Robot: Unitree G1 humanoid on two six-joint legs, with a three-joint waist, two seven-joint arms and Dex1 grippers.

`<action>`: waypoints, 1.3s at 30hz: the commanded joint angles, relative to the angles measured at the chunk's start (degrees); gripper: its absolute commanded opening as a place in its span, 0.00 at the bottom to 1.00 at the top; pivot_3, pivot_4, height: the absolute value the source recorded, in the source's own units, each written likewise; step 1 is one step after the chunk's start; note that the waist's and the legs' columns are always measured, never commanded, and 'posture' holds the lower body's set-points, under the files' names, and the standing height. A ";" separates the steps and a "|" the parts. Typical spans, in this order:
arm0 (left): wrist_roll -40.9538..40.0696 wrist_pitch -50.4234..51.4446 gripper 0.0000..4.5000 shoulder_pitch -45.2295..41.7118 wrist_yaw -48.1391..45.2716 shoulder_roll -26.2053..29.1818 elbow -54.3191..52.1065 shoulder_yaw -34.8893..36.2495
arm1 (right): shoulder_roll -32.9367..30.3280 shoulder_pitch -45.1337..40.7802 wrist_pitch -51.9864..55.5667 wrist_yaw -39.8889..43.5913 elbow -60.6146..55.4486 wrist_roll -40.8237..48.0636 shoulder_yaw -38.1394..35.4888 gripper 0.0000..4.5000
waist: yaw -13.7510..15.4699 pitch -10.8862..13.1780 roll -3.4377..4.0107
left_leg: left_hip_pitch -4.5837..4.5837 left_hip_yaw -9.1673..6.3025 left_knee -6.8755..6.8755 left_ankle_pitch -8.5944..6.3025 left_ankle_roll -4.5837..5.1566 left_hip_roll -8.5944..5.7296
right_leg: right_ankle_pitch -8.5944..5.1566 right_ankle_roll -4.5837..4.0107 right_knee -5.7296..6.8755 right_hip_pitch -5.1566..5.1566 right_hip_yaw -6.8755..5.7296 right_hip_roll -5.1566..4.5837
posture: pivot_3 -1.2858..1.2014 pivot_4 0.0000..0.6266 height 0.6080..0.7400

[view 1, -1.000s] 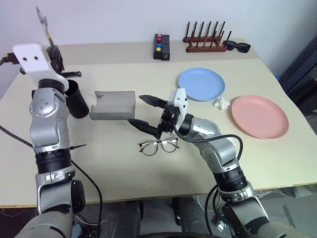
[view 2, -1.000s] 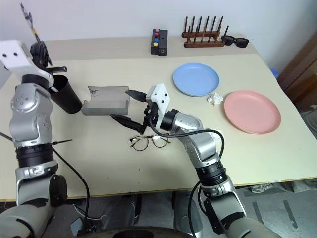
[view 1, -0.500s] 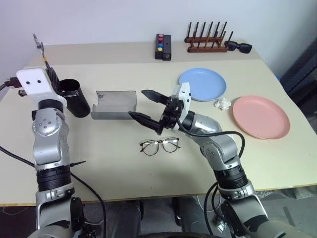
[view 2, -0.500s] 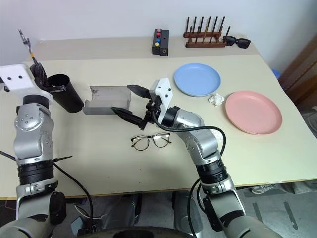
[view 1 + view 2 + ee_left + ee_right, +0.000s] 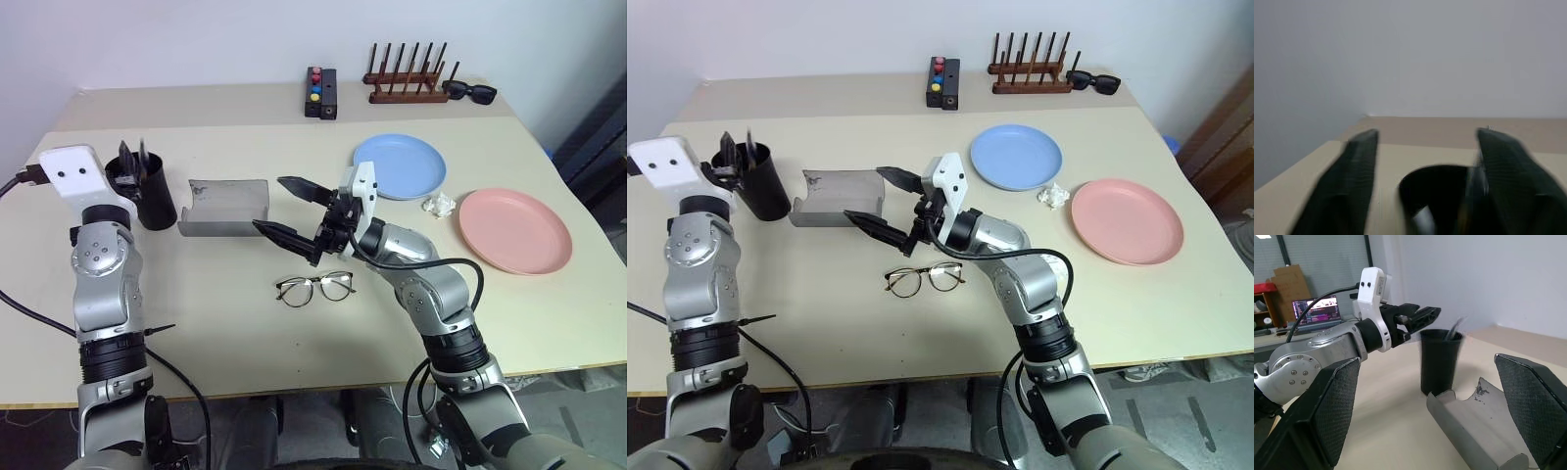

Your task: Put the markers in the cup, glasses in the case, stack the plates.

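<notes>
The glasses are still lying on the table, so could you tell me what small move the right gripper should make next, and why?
Probably lower the right gripper onto the glasses. Its fingers stand wide open and empty, just above and behind the glasses, which lie flat and free. The case lies open right beside them, so a short carry would follow.

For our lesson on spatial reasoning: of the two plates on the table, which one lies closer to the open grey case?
The light blue plate. It lies between the open grey case and the salmon pink plate, which sits farther off beyond a crumpled white scrap.
</notes>
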 commanded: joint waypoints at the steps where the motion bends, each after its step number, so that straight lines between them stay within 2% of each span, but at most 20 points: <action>1: 0.22 -1.17 0.69 -0.42 0.32 0.01 -1.07 0.40 | 0.62 -1.11 -0.77 0.21 -1.60 0.78 -0.36 1.00 | 0.00 0.00 0.00 | 0.00 0.00 0.00 0.00 0.00 0.00 | 0.00 0.00 0.00 0.00 0.00 0.00 | 0.52 0.24 1.00; 7: -0.79 -1.60 0.69 -0.76 0.11 -0.61 -1.77 1.03 | 0.57 -1.03 -0.69 0.21 -1.72 0.82 -0.38 1.00 | 0.00 0.00 0.00 | 0.00 0.00 0.00 0.00 0.00 0.00 | 0.00 0.00 0.00 0.00 0.00 0.00 | 0.52 0.24 1.00; 10: -3.52 -1.17 0.69 -1.56 -2.88 -0.26 -3.43 0.65 | 0.36 -1.00 -0.68 0.14 -1.75 0.74 -0.53 1.00 | 0.00 0.00 0.00 | 0.00 0.00 0.00 0.00 0.00 0.00 | 0.00 0.00 0.00 0.00 0.00 0.00 | 0.52 0.24 1.00; 12: -6.17 -0.30 0.82 -2.19 -6.50 0.72 -4.58 0.04 | 0.14 -1.09 -0.76 0.12 -1.55 0.62 -0.75 1.00 | -0.01 0.00 0.00 | 0.00 0.00 0.00 0.00 0.00 0.00 | 0.00 0.00 0.00 0.00 0.00 0.00 | 0.52 0.24 1.00; 14: -8.76 1.61 0.98 -2.55 -11.45 2.58 -5.84 -1.05 | -0.10 -1.15 -0.86 0.08 -1.39 0.52 -0.98 1.00 | -0.03 0.00 0.00 | -0.01 0.00 0.00 0.00 0.00 0.00 | 0.00 0.00 0.00 0.00 0.00 0.00 | 0.52 0.24 1.00; 17: -12.19 5.26 0.99 -2.49 -18.20 5.68 -7.64 -2.50 | -0.36 -1.19 -0.98 -0.03 -1.26 0.39 -1.21 1.00 | -0.07 0.00 0.00 | -0.01 0.00 0.00 0.00 0.00 0.00 | -0.01 -0.01 0.00 0.00 0.00 0.00 | 0.52 0.24 1.00; 20: -16.17 10.99 0.99 -1.15 -28.79 11.60 -10.44 -5.72 | -0.80 -1.30 -1.26 -0.08 -0.92 0.12 -1.60 1.00 | -0.14 0.01 0.01 | -0.01 0.01 -0.01 0.00 0.00 0.00 | -0.01 -0.01 -0.01 0.00 0.00 0.00 | 0.52 0.24 1.00; 22: -15.65 13.54 0.99 0.23 -34.87 16.35 -10.84 -9.12 | -1.39 -1.47 -1.43 0.14 -0.65 -0.01 -1.96 1.00 | -0.29 0.03 0.06 | -0.01 0.00 -0.02 0.00 0.01 0.01 | -0.02 -0.02 -0.01 0.00 0.00 0.01 | 0.52 0.24 1.00; 26: -16.02 19.52 0.99 0.65 -45.04 23.45 -8.48 -14.98 | -4.18 -1.54 -1.18 2.04 -0.19 0.22 -2.80 1.00 | -0.22 0.10 0.17 | 0.02 0.01 -0.04 -0.01 0.02 0.02 | -0.15 -0.24 0.01 -0.01 0.00 0.02 | 0.52 0.24 1.00; 31: -10.65 18.40 0.99 -1.11 -55.16 29.69 -1.90 -22.82 | -8.09 -0.59 -0.04 5.39 -0.77 0.78 -2.80 1.00 | -0.17 0.11 0.19 | -0.01 0.02 -0.06 -0.02 0.04 0.02 | -0.19 -0.24 -0.03 -0.02 0.00 0.02 | 0.52 0.24 1.00; 39: -1.93 12.92 0.99 -12.45 -60.08 27.77 20.85 -28.86 | -8.40 2.23 0.65 4.91 -3.60 0.70 -1.86 1.00 | -0.10 0.12 0.19 | -0.03 0.01 -0.06 -0.03 0.06 0.03 | -0.29 -0.06 -0.02 -0.03 -0.02 0.02 | 0.52 0.24 1.00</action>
